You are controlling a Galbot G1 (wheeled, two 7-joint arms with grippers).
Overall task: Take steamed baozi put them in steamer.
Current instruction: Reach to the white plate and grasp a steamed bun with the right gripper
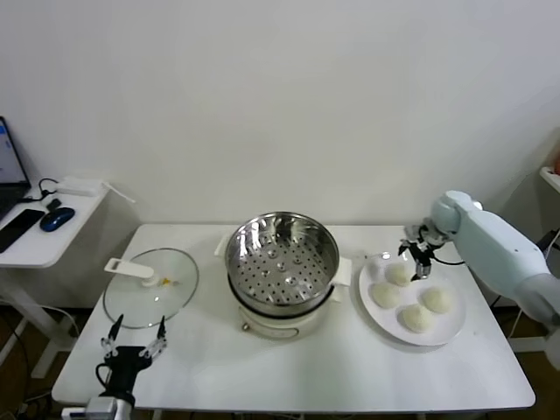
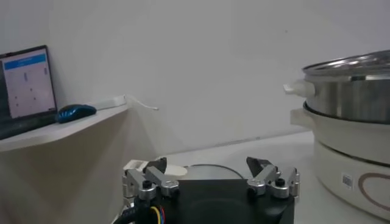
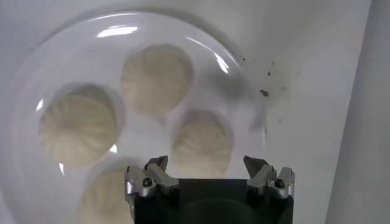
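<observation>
We see the round shiny steel steamer (image 1: 282, 258) with its perforated bottom standing on a white cooker base near the middle of the white desk (image 1: 297, 372), and nothing lies inside it. To the right of the steamer rests a flat white round plate (image 1: 449, 328), and on it lie the four small cream-white domed baozi (image 1: 411, 297), close together. The right claw (image 1: 417, 254) hangs above the far edge of this plate, over the baozi that is farthest from us; its fingers stand spread apart and hold nothing, as the right wrist view (image 3: 208, 167) shows with the buns (image 3: 156, 78) below it. To the left of the steamer lies a round glass lid (image 1: 149, 287) with a white handle. The left claw (image 1: 133, 343) waits at the near edge of the lid, well apart from the steamer, and its fingers are also spread and hold nothing (image 2: 210, 172).
</observation>
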